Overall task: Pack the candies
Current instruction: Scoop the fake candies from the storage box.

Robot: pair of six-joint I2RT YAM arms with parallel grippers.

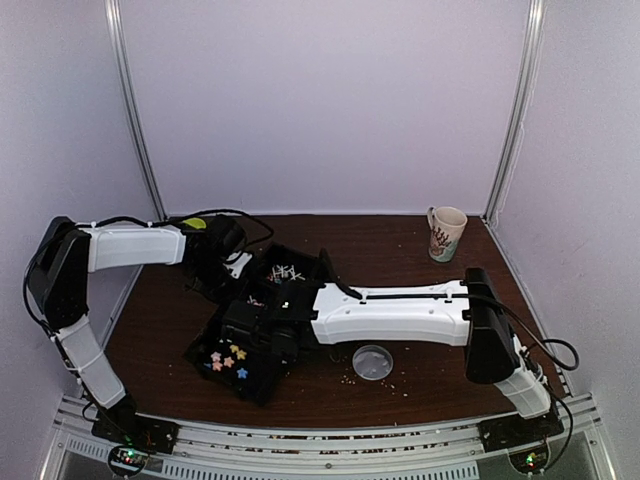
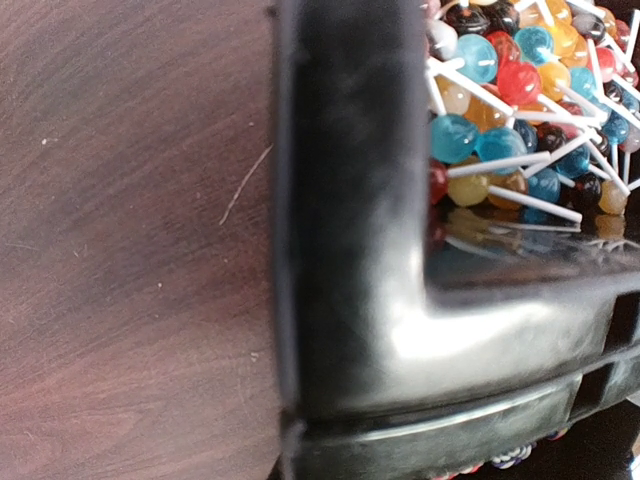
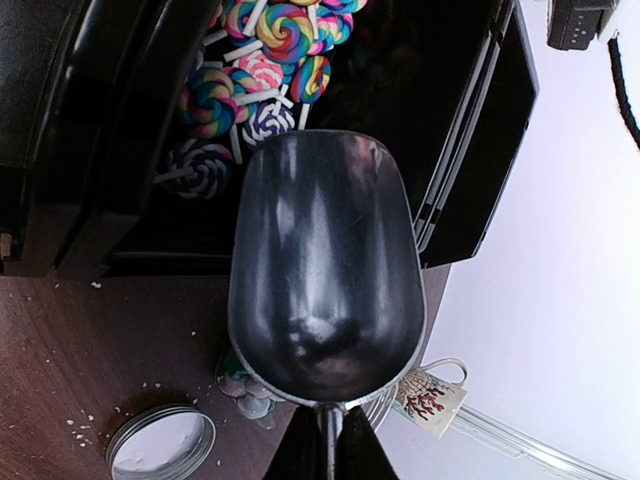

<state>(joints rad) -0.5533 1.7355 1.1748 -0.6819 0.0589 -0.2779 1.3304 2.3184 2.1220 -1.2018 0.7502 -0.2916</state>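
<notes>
— Over the tray (image 2: 345, 260), the right gripper (image 3: 326, 442) is clamped on the stem of the scoop (image 3: 325, 270), and the bowl is empty. Where are the candies (image 1: 228, 359)?

— Down in the tray's near compartment, closest to the arm bases in the overhead view. They are small pink, yellow and blue pieces on black. The scoop hangs above the swirl lollipops (image 3: 245, 85) instead, so I'd say the packing is barely begun.

— How should the scoop go in?

— Carry it over to that near compartment and tip the lip low. Slide it along the floor under the pieces, then level it before lifting. They look light and would likely skip off a steep bowl.

— And the left gripper (image 1: 236, 264)?

— Closed, at the tray's far-left corner. Its own camera shows only the black rim and the ball lollipops (image 2: 520, 90) beyond. I can't tell whether it pinches the rim or merely rests there. A real hold would steady the tray against the push.

— What's in the way?

— Lollipop sticks, the compartment walls, and the right arm's long reach across the table (image 2: 130, 250). A round lid (image 3: 160, 443) lies near the tray among pale crumbs (image 3: 80, 428). A mug (image 1: 446, 233) stands well apart at the back.
</notes>
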